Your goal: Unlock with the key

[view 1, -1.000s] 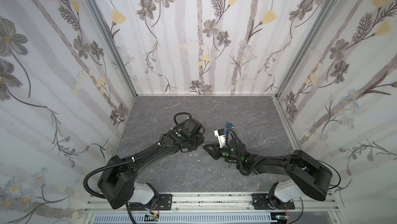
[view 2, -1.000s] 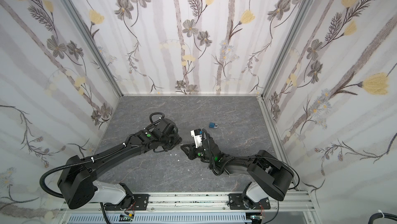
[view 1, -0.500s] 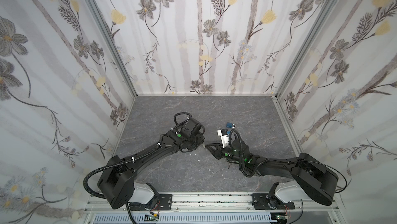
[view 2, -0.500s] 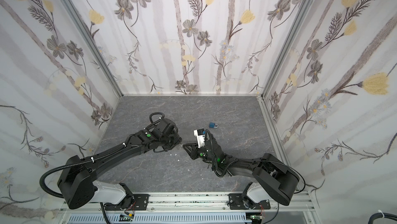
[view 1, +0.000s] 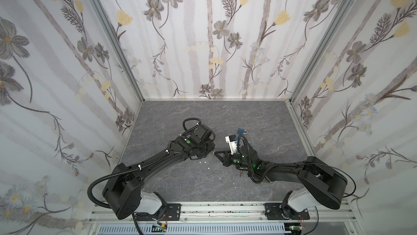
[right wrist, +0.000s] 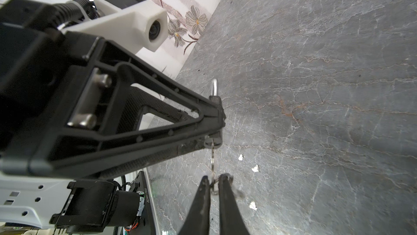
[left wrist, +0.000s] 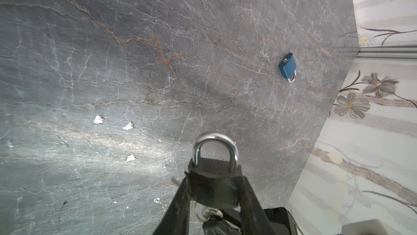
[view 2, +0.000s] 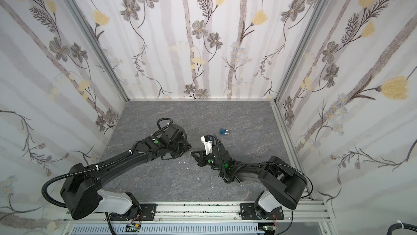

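A black padlock with a silver shackle is clamped in my left gripper, well above the floor at mid-table. The key hangs edge-on from the padlock's underside, and a thin wire ring sits at its lower end. My right gripper is shut on that end of the key. In both top views its tip nearly meets the left fingers. The keyhole itself is hidden.
A small blue padlock lies on the grey stone floor behind the right arm. White flecks dot the floor below the grippers. Flowered walls close in three sides.
My right gripper's jaws have closed on the key, and its tip has edged closer to the left gripper. The left arm and its padlock have not moved.
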